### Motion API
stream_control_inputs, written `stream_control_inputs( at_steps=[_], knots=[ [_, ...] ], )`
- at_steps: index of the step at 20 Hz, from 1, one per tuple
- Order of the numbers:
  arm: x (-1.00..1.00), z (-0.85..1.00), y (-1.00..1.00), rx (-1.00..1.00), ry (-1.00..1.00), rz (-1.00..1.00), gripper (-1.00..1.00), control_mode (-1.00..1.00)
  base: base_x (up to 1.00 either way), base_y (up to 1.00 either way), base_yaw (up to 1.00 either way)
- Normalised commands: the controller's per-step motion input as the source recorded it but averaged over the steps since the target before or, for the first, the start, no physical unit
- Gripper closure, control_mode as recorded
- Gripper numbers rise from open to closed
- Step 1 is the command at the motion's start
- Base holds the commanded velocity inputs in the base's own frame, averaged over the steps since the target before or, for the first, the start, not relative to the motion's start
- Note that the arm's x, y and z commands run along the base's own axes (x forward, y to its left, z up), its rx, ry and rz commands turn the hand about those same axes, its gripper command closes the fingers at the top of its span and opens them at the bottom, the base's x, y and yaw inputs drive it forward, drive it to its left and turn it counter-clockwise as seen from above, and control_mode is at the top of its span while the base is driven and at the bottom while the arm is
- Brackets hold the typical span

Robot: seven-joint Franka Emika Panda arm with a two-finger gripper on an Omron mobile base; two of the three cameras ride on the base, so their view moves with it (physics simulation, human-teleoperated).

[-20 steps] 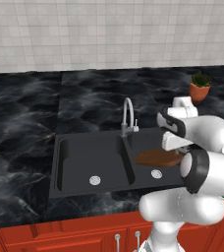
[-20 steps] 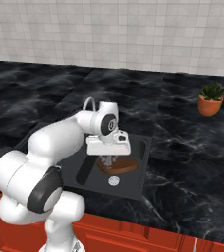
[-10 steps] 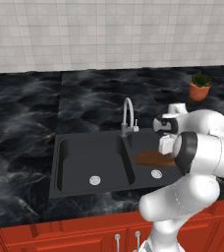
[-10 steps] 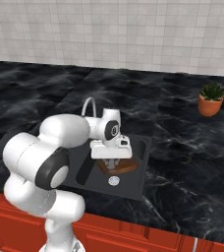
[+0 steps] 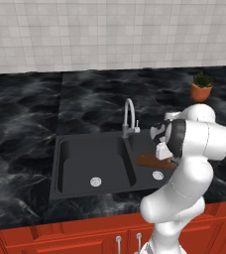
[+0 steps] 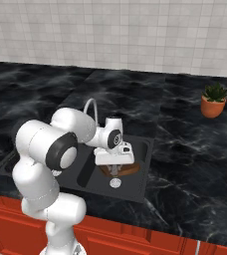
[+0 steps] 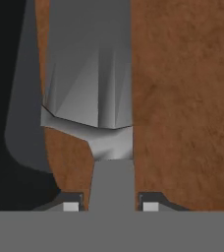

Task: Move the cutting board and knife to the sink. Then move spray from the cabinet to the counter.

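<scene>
Pinching the small knife (image 7: 97,103) by its light-grey handle, our pincer (image 7: 111,205) has sunk lower over the flat dark-brown wooden cutting board (image 6: 128,171), lying directly beneath it in the black sink's (image 5: 75,168) basin; we judge release near.

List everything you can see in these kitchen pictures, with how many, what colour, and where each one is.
cutting board: one, dark brown, lying in the sink's right basin.
knife: one, dark blade, grey handle, over the board, handle between the tool's tips.
sink: one, black, two basins, set in the counter.
faucet: one, silver, behind the sink.
potted plant: one, green in an orange pot, far right on the counter.
counter: one, black marble-look.
drawers: red, below the counter.
tool: one, dark tips, shut on the knife handle.
</scene>
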Motion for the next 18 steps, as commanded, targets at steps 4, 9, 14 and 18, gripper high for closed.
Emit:
stream_control_inputs(
  at_steps=[4, 9, 14, 18],
  knots=[
    [0.51, -0.36, 0.00, 0.00, -0.06, 0.05, 1.00, -1.00, 0.00, 0.00, 0.00],
    [0.26, -0.21, 0.00, 0.00, 0.00, 0.03, 1.00, -1.00, 0.00, 0.00, 0.00],
    [0.04, -0.15, 0.00, 0.00, 0.00, 0.01, -1.00, -1.00, 0.00, 0.00, 0.00],
    [0.00, -0.01, 0.00, 0.00, -0.06, 0.00, -1.00, -1.00, 0.00, 0.00, 0.00]
  ],
)
